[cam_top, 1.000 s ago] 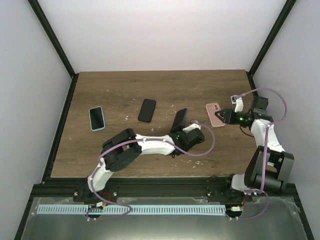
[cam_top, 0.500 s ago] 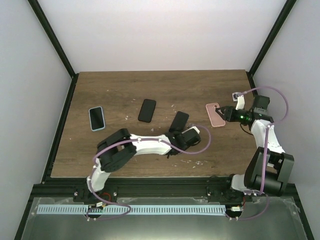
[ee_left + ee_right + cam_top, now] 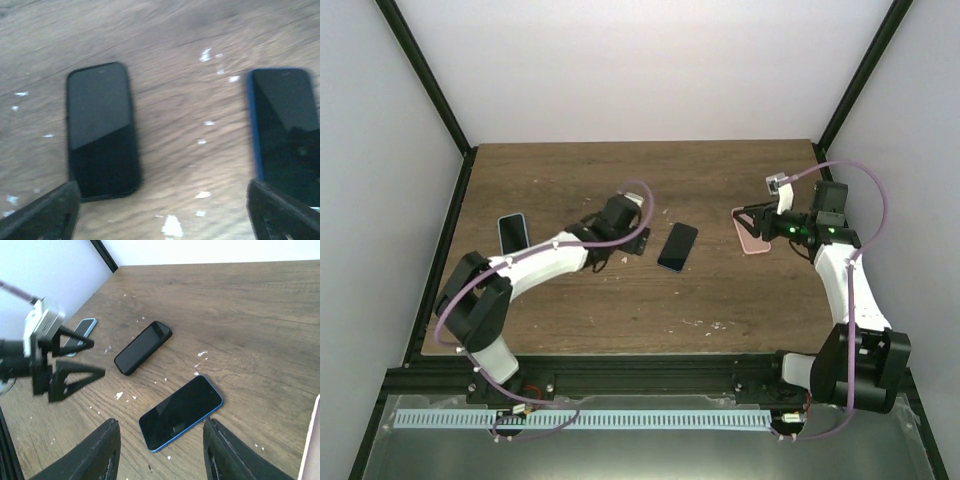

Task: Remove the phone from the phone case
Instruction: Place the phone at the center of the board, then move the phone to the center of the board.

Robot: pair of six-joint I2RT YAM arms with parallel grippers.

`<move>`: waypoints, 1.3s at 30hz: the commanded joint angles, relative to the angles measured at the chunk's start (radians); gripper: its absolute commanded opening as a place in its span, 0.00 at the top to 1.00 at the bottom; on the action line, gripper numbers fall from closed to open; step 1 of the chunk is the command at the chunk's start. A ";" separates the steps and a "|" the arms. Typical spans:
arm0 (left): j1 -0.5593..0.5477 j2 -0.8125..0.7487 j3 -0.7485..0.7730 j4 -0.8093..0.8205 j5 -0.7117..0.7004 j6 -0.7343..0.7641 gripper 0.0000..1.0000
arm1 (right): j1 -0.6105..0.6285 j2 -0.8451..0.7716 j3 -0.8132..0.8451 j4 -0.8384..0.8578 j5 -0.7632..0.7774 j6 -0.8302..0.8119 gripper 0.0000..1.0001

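Top view: the blue-edged phone [image 3: 677,246] lies flat mid-counter [image 3: 740,300], apart from the pink case [image 3: 752,238] at the right jaws.

Left wrist view: the left jaws stand wide open and empty above a black phone [image 3: 102,130].

Right wrist view: the right jaws stand partly open, gripping nothing; the case edge lies outside them.

The task appears unfinished; neither gripper holds anything yet.

A lab test cell — white walls [image 3: 640,70], black frame posts [image 3: 427,75], wooden table [image 3: 740,290].
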 commanded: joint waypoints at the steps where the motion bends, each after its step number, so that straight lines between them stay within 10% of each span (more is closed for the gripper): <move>1: 0.141 0.047 0.005 -0.021 0.118 -0.027 0.01 | 0.003 -0.027 -0.009 -0.001 -0.017 -0.073 0.52; 30: 0.293 0.493 0.358 -0.221 0.180 0.044 0.00 | 0.003 0.013 -0.015 -0.065 -0.092 -0.126 0.48; 39: 0.291 0.470 0.318 -0.298 0.126 -0.006 0.22 | 0.003 0.012 -0.017 -0.069 -0.086 -0.131 0.47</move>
